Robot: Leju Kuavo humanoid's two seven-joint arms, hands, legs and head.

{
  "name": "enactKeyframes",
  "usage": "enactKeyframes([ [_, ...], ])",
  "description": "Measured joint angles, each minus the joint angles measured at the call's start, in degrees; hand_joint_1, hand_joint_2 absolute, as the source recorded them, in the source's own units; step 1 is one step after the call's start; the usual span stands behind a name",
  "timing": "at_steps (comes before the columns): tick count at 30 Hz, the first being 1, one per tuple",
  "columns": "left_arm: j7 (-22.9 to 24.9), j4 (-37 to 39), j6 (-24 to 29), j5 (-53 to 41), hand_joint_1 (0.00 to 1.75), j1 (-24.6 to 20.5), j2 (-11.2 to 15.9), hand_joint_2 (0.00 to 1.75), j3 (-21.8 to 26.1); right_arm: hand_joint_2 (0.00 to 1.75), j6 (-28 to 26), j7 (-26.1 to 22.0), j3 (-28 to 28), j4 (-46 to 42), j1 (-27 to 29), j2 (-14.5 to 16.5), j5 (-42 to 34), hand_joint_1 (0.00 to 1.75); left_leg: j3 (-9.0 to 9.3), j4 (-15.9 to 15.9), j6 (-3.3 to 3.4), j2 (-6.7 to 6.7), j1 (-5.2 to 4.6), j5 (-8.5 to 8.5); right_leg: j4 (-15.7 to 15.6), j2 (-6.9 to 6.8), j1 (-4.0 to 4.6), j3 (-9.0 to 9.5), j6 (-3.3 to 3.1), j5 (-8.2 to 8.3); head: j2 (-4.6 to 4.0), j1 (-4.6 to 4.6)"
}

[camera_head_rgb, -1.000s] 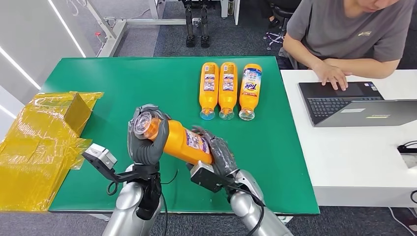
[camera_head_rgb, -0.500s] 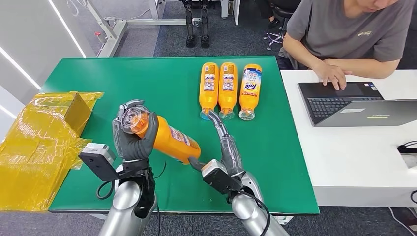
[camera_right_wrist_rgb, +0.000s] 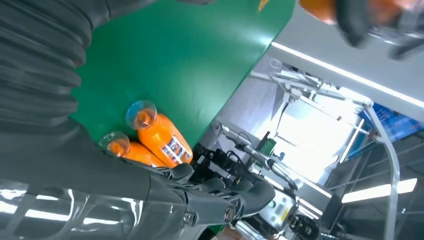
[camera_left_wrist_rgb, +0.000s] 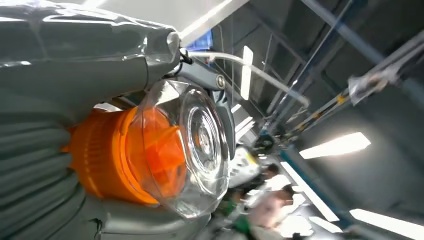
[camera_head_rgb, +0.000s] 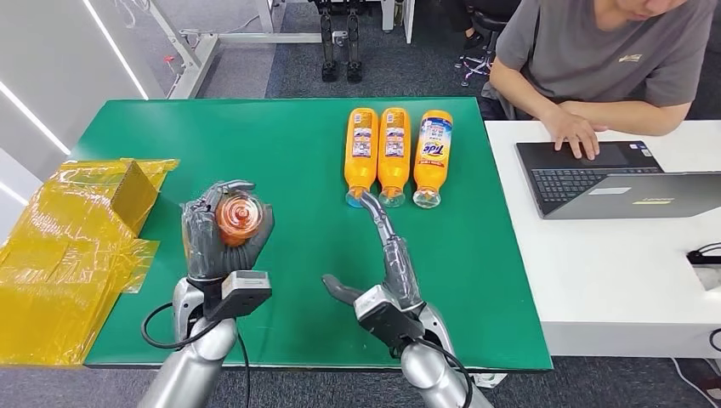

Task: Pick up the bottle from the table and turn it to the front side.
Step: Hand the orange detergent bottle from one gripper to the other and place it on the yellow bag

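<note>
While left hand (camera_head_rgb: 223,234) grips bottle (camera_head_rgb: 238,217), right hand (camera_head_rgb: 387,263) spread.

Ahead of me three orange bottles (camera_head_rgb: 395,155) lie side by side on the green desk (camera_head_rgb: 281,153). Crumpled yellow wrapping (camera_head_rgb: 68,246) sits at my left. To my right, a person (camera_head_rgb: 595,59) works a laptop (camera_head_rgb: 612,178) on a white desk (camera_head_rgb: 629,280).

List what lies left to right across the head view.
Yellow wrap → left robot hand holding a bottle → right robot hand → three bottles → laptop.
</note>
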Motion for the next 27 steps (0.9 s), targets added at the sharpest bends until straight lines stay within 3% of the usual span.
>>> enactKeyframes([
  [7, -1.19, 6.6, 0.07, -14.65, 1.75, -2.25, 2.3, 1.75, 8.81, 1.75, -0.06, -0.42, -0.02, -1.27, 1.46, 0.0, -0.25, 0.0, 0.01, -0.01, -0.03, 0.04, 0.02, 0.03, 0.04, 0.04, 0.01, -0.01, -0.03, 0.02, 0.0, 0.0],
  [11, 1.63, 7.16, 0.09, -29.48, 1.75, -2.65, 3.91, 1.75, 14.82, 1.75, 0.39, -0.58, -0.04, -1.99, 1.84, 0.0, -0.22, 0.0, 0.01, -0.01, -0.04, 0.07, 0.02, 0.03, 0.05, 0.09, 0.02, -0.04, -0.03, 0.02, 0.0, 0.0],
  [14, 4.61, 7.3, 0.1, -35.13, 1.75, -2.87, 5.23, 1.75, 17.14, 1.75, 0.49, -0.6, -0.06, -2.43, 2.06, 0.0, -0.22, 0.0, 0.0, -0.01, -0.04, 0.07, 0.02, 0.03, 0.04, 0.07, 0.02, -0.05, -0.03, 0.01, 0.0, 0.0],
  [20, 17.62, 11.55, -0.08, -47.47, 1.75, -5.15, 10.68, 1.75, 15.37, 1.75, 2.15, -0.43, -0.21, -3.67, 2.68, 0.0, 0.19, 0.0, 0.0, -0.01, -0.05, 0.16, 0.02, 0.05, 0.04, 0.14, 0.02, -0.11, -0.04, 0.03, 0.0, 0.01],
  [27, 19.69, 24.26, -2.46, -48.18, 1.75, -11.83, 17.4, 1.75, 8.5, 1.75, 3.81, -0.07, -0.96, -4.76, 3.3, 0.0, 1.0, 0.0, 0.0, -0.02, -0.1, 0.21, 0.03, 0.12, 0.07, 0.2, 0.02, -0.13, -0.11, 0.08, 0.0, 0.01],
])
